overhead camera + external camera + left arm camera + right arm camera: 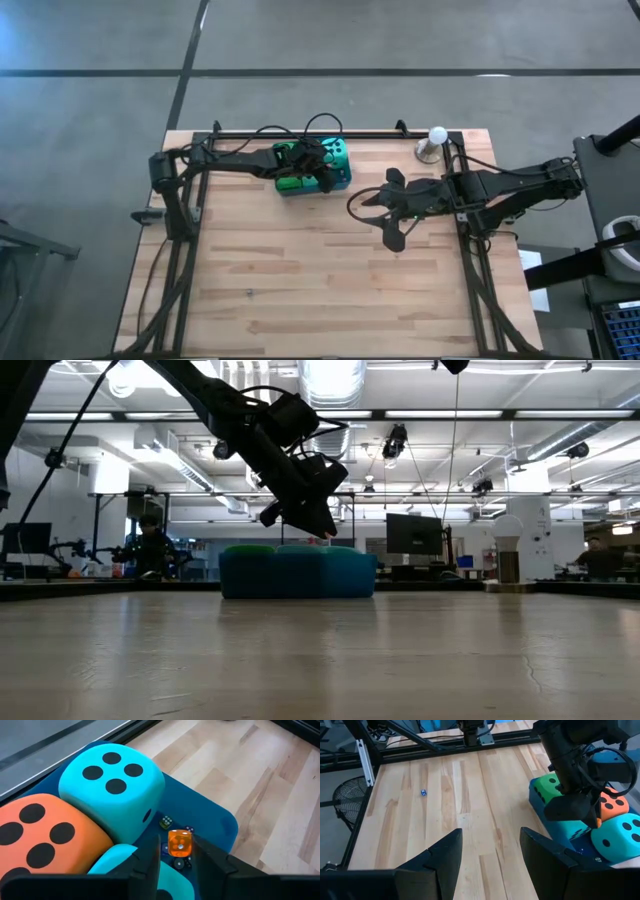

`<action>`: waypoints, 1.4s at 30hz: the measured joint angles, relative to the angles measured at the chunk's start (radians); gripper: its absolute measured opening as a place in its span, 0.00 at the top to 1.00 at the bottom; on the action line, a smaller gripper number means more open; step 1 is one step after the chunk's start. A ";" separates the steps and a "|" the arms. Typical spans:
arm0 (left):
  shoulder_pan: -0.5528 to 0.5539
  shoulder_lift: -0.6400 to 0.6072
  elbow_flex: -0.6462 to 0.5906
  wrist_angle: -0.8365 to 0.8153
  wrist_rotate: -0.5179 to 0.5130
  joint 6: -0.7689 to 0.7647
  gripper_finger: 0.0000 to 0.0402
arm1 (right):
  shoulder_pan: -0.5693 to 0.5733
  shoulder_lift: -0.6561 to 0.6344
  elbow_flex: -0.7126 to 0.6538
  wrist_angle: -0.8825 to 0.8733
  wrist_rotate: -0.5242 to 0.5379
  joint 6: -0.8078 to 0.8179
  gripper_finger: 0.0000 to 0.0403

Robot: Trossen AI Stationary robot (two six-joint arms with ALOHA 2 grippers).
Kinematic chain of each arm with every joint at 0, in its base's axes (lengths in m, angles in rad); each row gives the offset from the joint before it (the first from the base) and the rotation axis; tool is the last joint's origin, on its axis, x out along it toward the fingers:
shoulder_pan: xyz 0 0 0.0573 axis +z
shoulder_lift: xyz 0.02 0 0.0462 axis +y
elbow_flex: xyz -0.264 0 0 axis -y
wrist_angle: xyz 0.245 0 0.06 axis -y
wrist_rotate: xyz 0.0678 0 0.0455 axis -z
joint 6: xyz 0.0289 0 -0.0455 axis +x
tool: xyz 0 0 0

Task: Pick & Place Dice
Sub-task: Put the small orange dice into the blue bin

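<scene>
Two dark fingers of the left gripper [179,851] pinch a small orange die [179,843] above the blue tray [215,817], beside the big teal die [112,787] and orange-red die [42,837]. Right gripper [490,851] hangs open above bare table [445,795].

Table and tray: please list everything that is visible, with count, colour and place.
Table: one, light wood.
Tray: one, blue, table's far side.
Large dice: at least four; green, teal, orange-red; in tray.
Small orange die: one, held above tray.
Small blue die: one, on bare wood.
Other small dice: few, tray floor.
Ball: one, white, on stand, far right corner.
Left pincer: shut on small orange die.
Right pincer: open, empty, above table.
</scene>
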 joint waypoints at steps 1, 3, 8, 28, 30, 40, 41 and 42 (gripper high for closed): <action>0.000 0.000 0.000 0.000 0.000 0.000 0.73 | 0.000 0.000 0.000 0.000 0.000 0.000 0.52; 0.000 0.000 0.000 0.000 0.000 0.002 0.75 | 0.000 0.000 0.000 0.000 0.000 0.000 0.52; 0.000 0.000 0.000 0.004 0.000 0.002 0.83 | 0.000 0.000 0.000 0.000 0.000 0.000 0.52; -0.001 0.000 0.043 0.040 0.008 0.094 0.58 | 0.000 0.000 0.000 0.000 -0.001 0.000 0.52; -0.001 0.000 0.047 0.035 0.007 0.133 0.58 | 0.000 0.000 0.000 0.000 -0.001 0.000 0.52; -0.002 -0.018 0.047 0.010 0.008 0.181 0.60 | 0.000 0.000 -0.001 -0.001 -0.002 0.000 0.52; -0.002 -0.022 0.047 0.010 0.008 0.193 0.60 | 0.000 0.000 -0.001 0.000 -0.002 0.000 0.52; -0.002 -0.024 0.047 0.007 0.008 0.207 0.60 | 0.000 0.000 -0.001 0.000 -0.002 0.000 0.52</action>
